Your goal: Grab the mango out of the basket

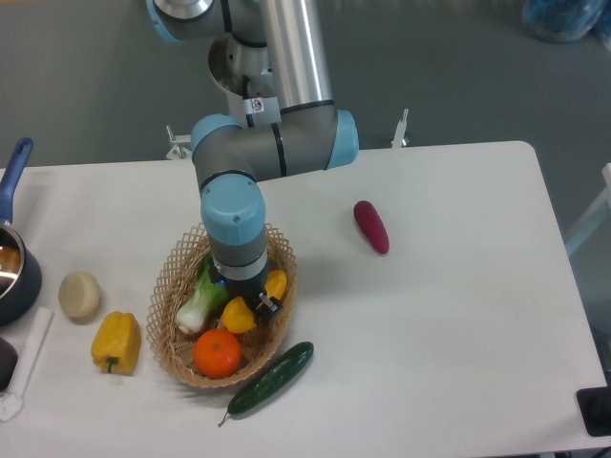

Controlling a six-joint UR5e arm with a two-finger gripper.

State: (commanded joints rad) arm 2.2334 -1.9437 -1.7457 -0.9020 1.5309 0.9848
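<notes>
The tan wicker basket (172,286) stands on the white table, left of the middle. The yellow-orange mango (239,316) lies in it at a slant, and another yellow fruit (276,283) shows near the right rim. My gripper (254,303) points straight down into the basket over the middle of the mango. One black finger (266,304) presses against the mango's lower right side. The other finger is hidden under the blue wrist (235,229). The jaws look closed on the mango, which still rests in the basket.
The basket also holds a bok choy (198,303) and a round orange (218,353). A cucumber (272,377) lies against the basket's front. A yellow bell pepper (115,342), a pale round thing (79,295) and a blue pot (11,272) are to the left. A purple eggplant (371,226) lies to the right.
</notes>
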